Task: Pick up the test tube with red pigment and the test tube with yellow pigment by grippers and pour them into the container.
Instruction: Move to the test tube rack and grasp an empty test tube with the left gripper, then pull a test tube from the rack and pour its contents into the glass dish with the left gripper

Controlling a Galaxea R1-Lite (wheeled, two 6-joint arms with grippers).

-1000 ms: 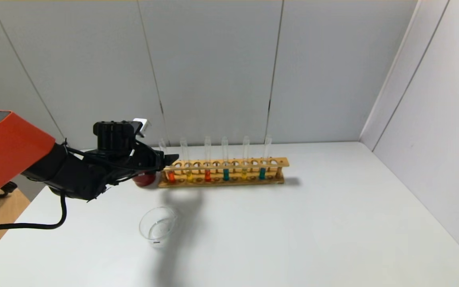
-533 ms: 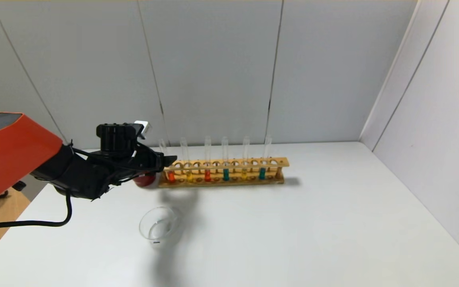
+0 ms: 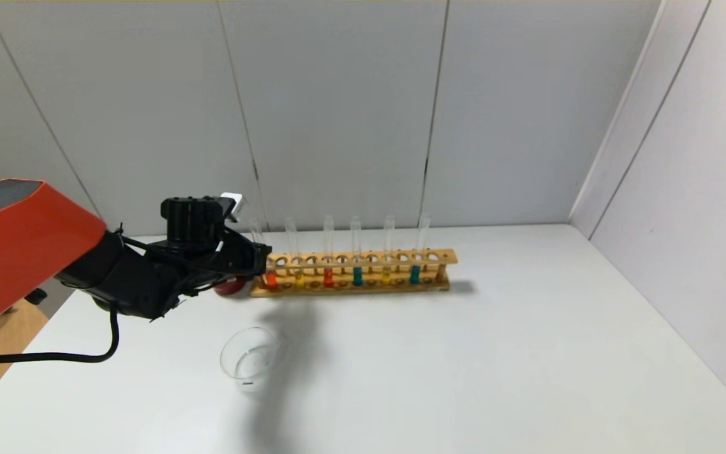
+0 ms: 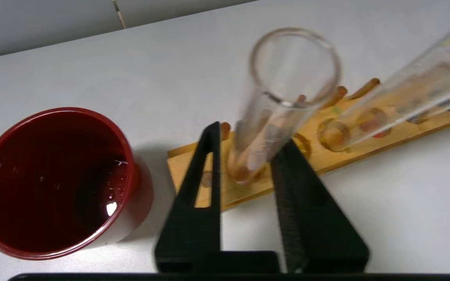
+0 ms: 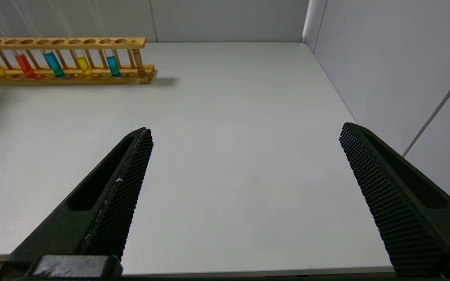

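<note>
The left gripper (image 4: 248, 156) has its jaws partly spread, one black ribbed finger (image 4: 205, 183) on each side of the test tube with red pigment (image 4: 272, 113), which stands in the end hole of the wooden rack (image 4: 365, 140). The tube sits between the fingertips; whether the pads already press on the glass cannot be told. In the head view the same gripper (image 3: 261, 260) reaches in at the rack's (image 3: 353, 272) left end, where the orange-red liquid shows low in that first tube (image 3: 270, 277).

The tube is slim clear glass with a round open mouth. The rack is pale wood: two rails with drilled holes, joined by thin pegs. The next tube along, beyond the jaws, is the test tube with yellow pigment (image 3: 299, 277); after it come a second red, a teal, another yellow and another teal tube. Just outside the jaws, on the side away from the rack, stands a glossy dark red cup (image 4: 53, 179), close to the rack's end.

The container (image 3: 251, 358), a low clear glass dish, sits on the white table (image 3: 464, 366) on the robot's side of the jaws, well apart from the rack, with bare surface around it.

The right gripper (image 5: 244, 144) hangs with jaws wide apart over bare table, far from the rack (image 5: 61, 58), near the right wall.
</note>
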